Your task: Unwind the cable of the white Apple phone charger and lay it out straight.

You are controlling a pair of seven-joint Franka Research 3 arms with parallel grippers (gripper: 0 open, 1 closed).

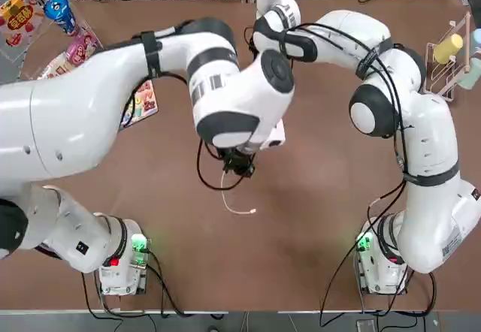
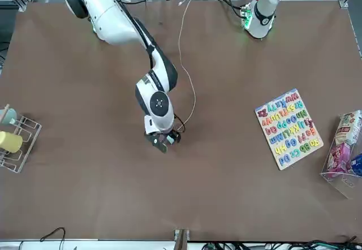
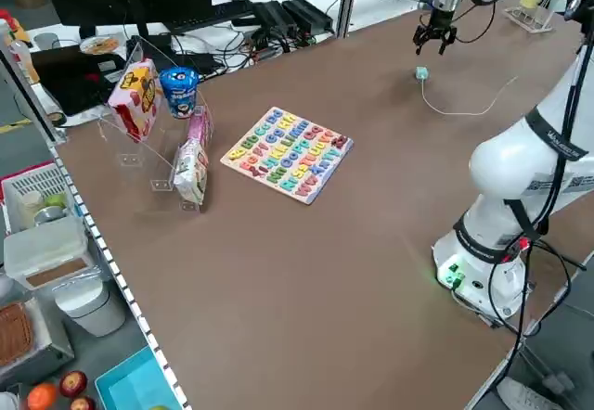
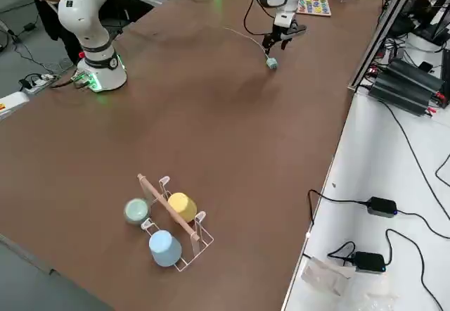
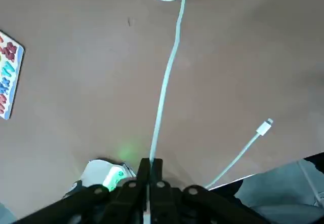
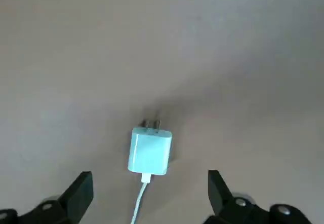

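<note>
The white Apple phone charger (image 6: 150, 150) lies flat on the brown table, prongs pointing away, directly below my right gripper (image 6: 149, 176). That gripper is open, one finger on each side of the block and not touching it. It hovers just above the charger (image 4: 271, 62) past the table's middle. The thin white cable (image 2: 186, 63) runs from the block back toward the robot's side, up to my raised left gripper (image 5: 150, 165), which is shut on it. The short free end (image 1: 234, 204) hangs from that grip, ending in the plug tip (image 5: 264, 127).
A colourful letter puzzle board (image 2: 288, 128) and a clear snack stand (image 2: 345, 148) sit on the robot's left side. A wire rack with cups (image 2: 14, 139) stands at the far right. The left arm's wrist and gripper cover the table's middle in the top view.
</note>
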